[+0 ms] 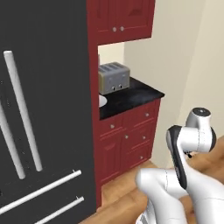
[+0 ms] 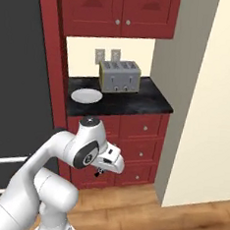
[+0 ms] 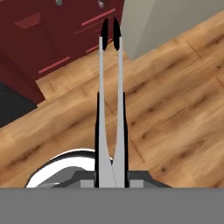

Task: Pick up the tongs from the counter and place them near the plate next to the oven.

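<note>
Closest to you, in the hand view, the gripper (image 3: 111, 144) is squeezed shut on the tongs (image 3: 110, 87). You can see its two dark fingers (image 3: 124, 127) pressing on the two thin silver arms, one on each side. The tongs stick straight out from the hand, and their two black tips sit close together at the far end. Under them is the wood floor (image 3: 175, 100), so the tongs are up in the air, not on the counter.

In the right base view the white arm (image 2: 84, 151) is bent low in front of the red drawers (image 2: 141, 151), and the hand points down at the floor. You can't make out the tongs there; they are too small.

Next, look past the arm. The black counter (image 2: 137, 103) sits on top of the red drawers. The white plate (image 2: 86, 96) lies flat on its left part, near the tall dark fridge (image 1: 43, 109). The toaster (image 2: 120, 76) stands behind it and to the right, against the wall. The plate and the toaster are near each other but not touching.

Farthest up, red cupboards (image 2: 121, 11) hang over the counter
</note>
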